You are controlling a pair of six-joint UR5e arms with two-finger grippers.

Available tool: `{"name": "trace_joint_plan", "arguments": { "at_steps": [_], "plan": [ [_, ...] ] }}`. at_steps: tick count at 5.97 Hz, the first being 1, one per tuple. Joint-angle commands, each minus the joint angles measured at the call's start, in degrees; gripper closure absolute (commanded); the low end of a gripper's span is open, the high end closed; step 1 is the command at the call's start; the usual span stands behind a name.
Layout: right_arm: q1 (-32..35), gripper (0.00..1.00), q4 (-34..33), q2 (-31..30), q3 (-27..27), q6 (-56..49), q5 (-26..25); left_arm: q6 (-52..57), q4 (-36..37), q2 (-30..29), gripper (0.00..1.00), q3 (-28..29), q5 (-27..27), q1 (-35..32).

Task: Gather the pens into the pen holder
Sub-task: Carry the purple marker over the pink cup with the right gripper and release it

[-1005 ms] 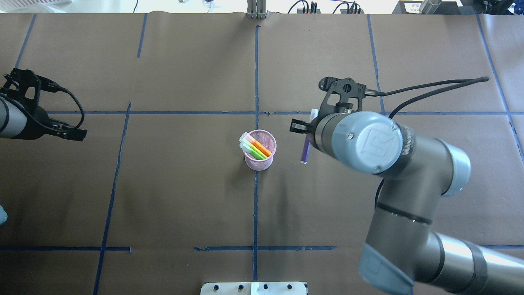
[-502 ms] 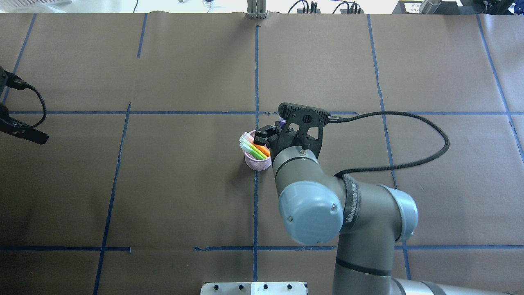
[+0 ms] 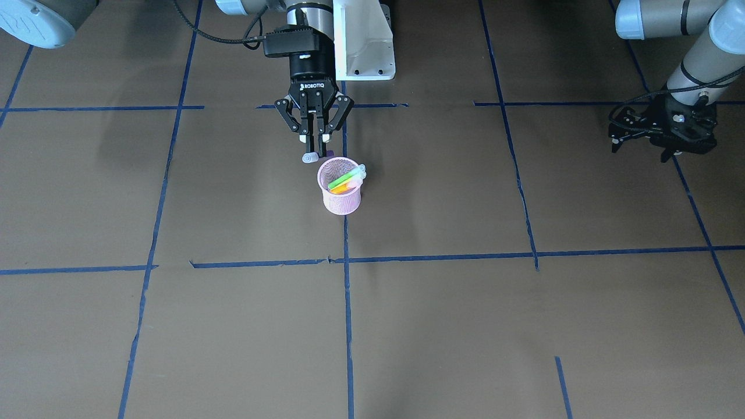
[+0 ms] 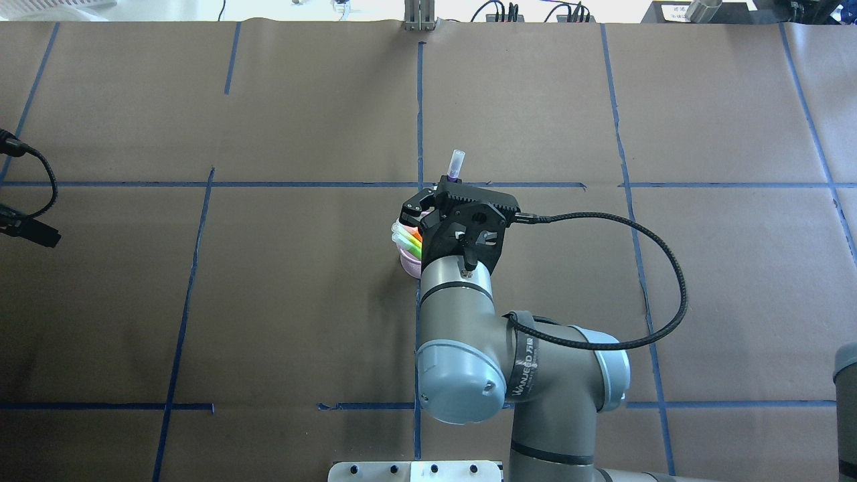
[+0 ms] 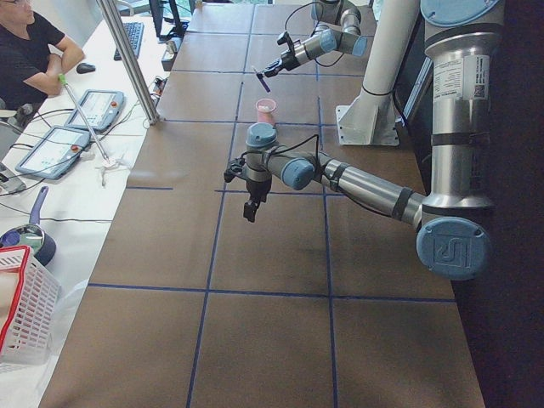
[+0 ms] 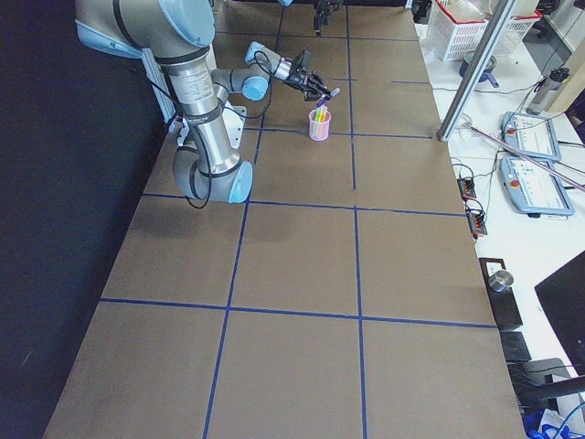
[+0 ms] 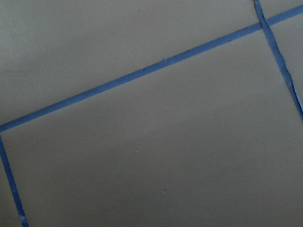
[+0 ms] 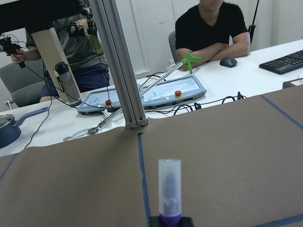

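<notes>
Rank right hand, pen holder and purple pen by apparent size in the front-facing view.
1. right hand, though it sits above the table, so nearer the camera.
2. pen holder.
3. purple pen: only its cap end shows below the hand.

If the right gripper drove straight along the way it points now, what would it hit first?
Probably the bare table paper beyond the pen holder, on the operators' side. The right gripper, jaws shut on the purple pen, tilts forward and down above the rim; clearing it is uncertain.
</notes>
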Motion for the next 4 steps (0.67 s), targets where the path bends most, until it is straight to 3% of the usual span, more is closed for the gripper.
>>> {"name": "trace_joint_plan", "arguments": {
  "at_steps": [1, 2, 4],
  "plan": [
    [-0.72, 1.0, 6.56, 2.07, -9.69, 0.85, -6.38, 0.03, 0.14, 0.07, 0.01, 0.13, -0.03, 0.06],
    [-2.11, 1.0, 8.28, 2.09, -10.97, 0.16, -9.72, 0.03, 0.14, -0.11, 0.01, 0.22, -0.03, 0.06],
    [-2.83, 0.73, 8.12, 1.3, -9.94, -1.24, -9.67, 0.03, 0.23, -0.46, 0.01, 0.31, -0.46, -0.03]
  ]
}}
